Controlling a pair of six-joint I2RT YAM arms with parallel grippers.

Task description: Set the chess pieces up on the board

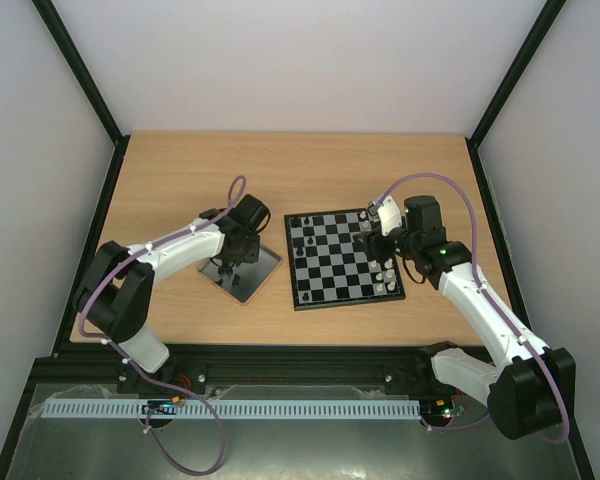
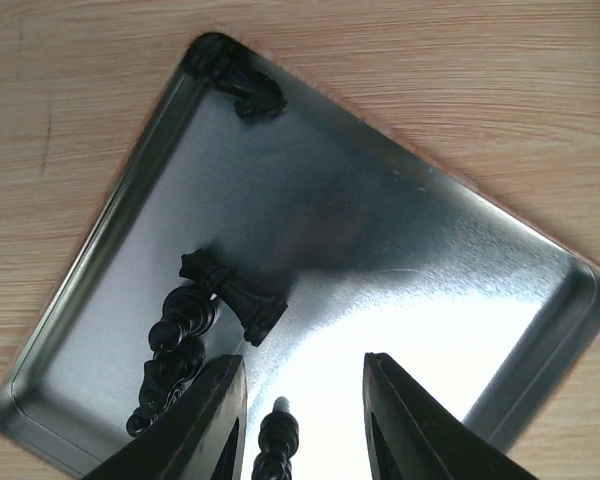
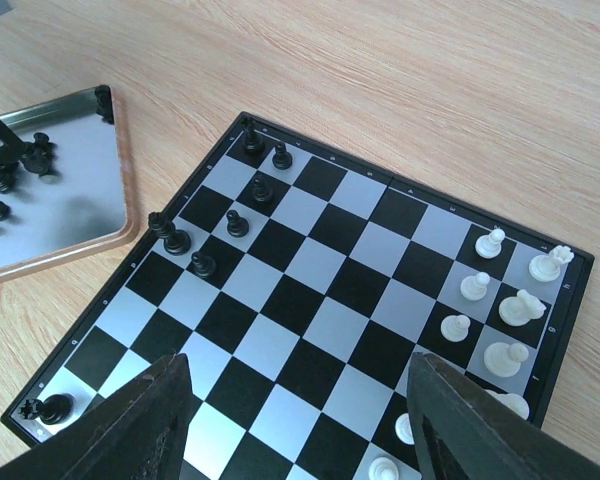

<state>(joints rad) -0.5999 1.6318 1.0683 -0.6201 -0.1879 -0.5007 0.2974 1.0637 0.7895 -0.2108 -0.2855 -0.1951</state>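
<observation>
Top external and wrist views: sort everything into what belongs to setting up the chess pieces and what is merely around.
Belongs to the job:
- board
- black pieces on the board
- white pieces on its far side
- loose black pieces lying in the metal tray, which holds them

Merely around:
- wooden table
- purple cables
- white slotted rail along the front

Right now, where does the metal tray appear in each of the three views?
Top external: the tray lies left of centre, just left of the board.
Left wrist: the tray fills most of the picture; the board is not in it.
Right wrist: the tray is at the upper left, cut off by the edge.
Shared landmark: the black pieces lying in the tray, also seen in the right wrist view.
</observation>
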